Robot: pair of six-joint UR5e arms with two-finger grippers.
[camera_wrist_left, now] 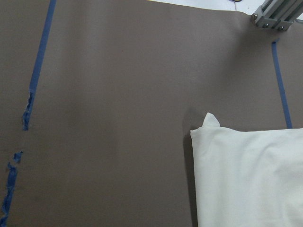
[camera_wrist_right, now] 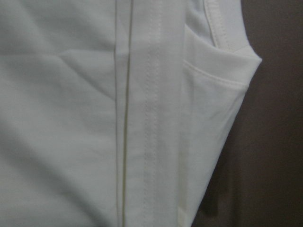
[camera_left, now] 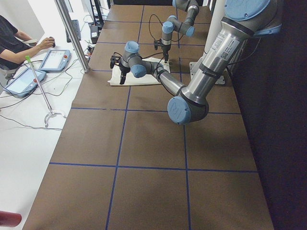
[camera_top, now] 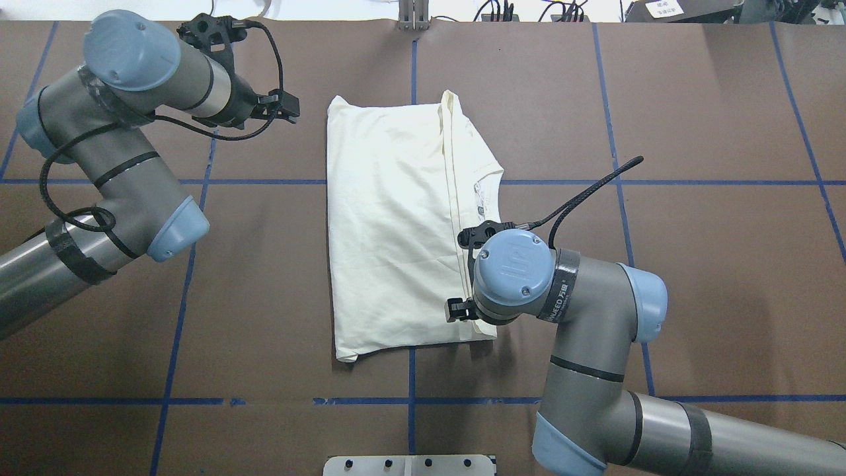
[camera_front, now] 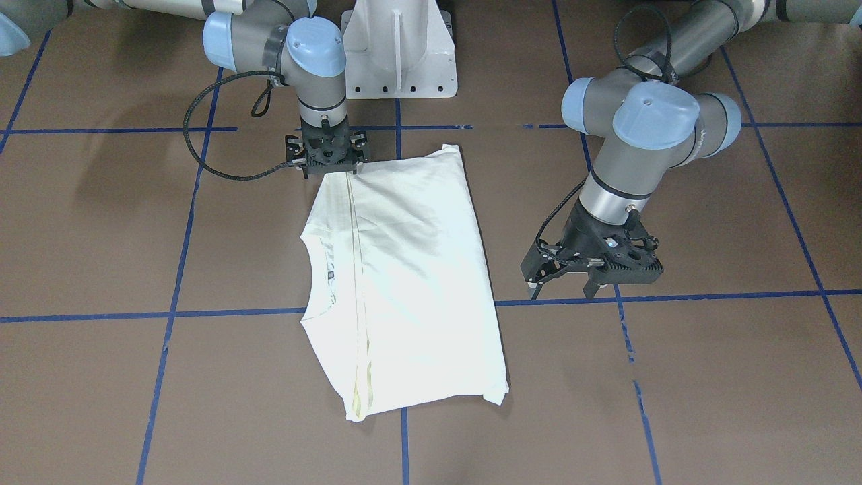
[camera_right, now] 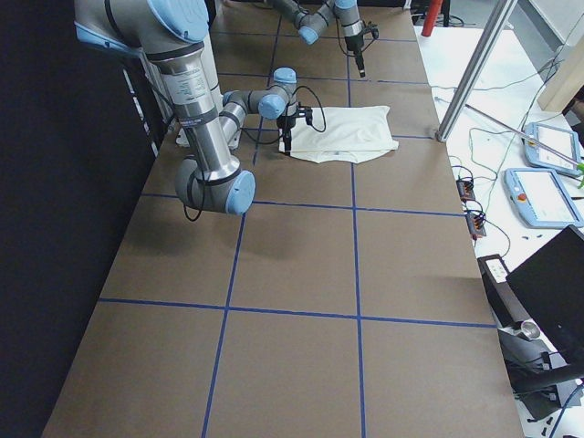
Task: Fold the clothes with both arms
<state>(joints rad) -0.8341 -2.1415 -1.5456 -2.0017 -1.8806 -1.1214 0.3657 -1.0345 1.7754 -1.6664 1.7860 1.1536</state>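
Note:
The cream T-shirt lies folded and flat mid-table, plain side up, with its ribbed collar at one edge; it also shows in the overhead view. My right gripper points straight down at the shirt's corner nearest the robot. It is open and grips nothing. The right wrist view is filled with folded cloth. My left gripper is open and empty, raised above bare table beside the shirt's far side edge. The left wrist view shows a shirt corner.
The white pedestal base stands between the arms at the robot's edge. Blue tape lines cross the brown table. An operator with tablets and a metal post are beyond the far edge.

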